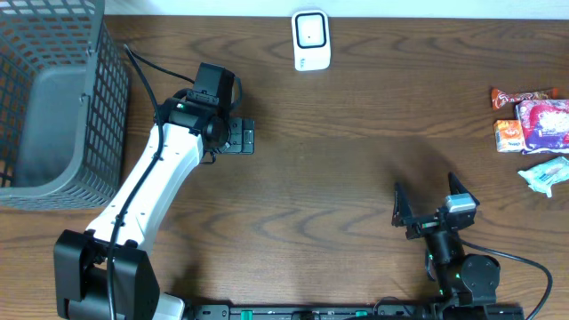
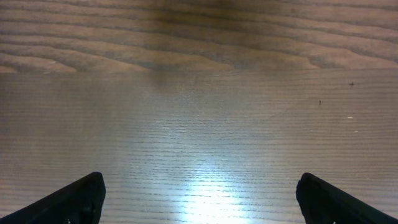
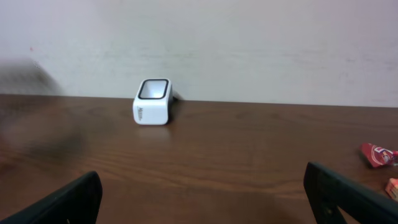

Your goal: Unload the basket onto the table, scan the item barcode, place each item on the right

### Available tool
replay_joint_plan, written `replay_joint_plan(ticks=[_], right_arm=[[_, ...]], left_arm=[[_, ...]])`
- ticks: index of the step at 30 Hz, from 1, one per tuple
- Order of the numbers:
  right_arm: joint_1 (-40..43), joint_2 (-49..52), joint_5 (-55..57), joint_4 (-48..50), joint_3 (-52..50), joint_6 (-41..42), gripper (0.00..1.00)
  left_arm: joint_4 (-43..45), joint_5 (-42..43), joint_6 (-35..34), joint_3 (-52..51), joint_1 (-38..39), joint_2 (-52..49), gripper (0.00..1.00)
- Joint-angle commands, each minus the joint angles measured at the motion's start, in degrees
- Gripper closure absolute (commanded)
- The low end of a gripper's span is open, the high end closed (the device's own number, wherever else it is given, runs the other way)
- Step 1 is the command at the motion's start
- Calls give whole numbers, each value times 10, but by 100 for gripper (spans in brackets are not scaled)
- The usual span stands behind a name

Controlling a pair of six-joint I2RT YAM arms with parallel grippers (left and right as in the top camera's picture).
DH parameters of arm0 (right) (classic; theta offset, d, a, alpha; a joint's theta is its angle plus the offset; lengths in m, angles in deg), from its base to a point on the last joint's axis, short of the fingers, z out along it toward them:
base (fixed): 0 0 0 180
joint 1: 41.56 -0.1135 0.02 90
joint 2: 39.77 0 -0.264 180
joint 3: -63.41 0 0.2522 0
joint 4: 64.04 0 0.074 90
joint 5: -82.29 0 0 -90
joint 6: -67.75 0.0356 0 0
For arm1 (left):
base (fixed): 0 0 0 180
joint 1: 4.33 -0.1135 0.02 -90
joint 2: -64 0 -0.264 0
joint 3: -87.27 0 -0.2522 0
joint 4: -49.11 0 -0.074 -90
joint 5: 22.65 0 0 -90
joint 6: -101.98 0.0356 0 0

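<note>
Lying clustered at right edge of table [image 1: 338, 169]: snack packets [image 1: 542, 124], well apart from white scanner [image 1: 311, 40] at far edge. Left gripper [image 1: 247, 136] spread wide, holding nothing, near mesh basket [image 1: 111, 89]. Right gripper [image 1: 428, 200] likewise wide, unladen.

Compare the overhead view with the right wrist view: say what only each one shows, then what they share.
Only the overhead view shows the grey basket at the table's left end, the left arm stretched over the wood, and the purple packet and white packet at the right edge. Only the right wrist view shows much of the pale wall behind the table. Both show the white scanner, the brown table, the red wrapper and the right gripper with its jaws open.
</note>
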Motion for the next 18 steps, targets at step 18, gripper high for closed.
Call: replay_joint_plan(ticks=[18], right_arm=[[8, -4, 27, -50, -2, -8, 1]], left_arm=[[-2, -7, 8, 2, 1, -3, 2]])
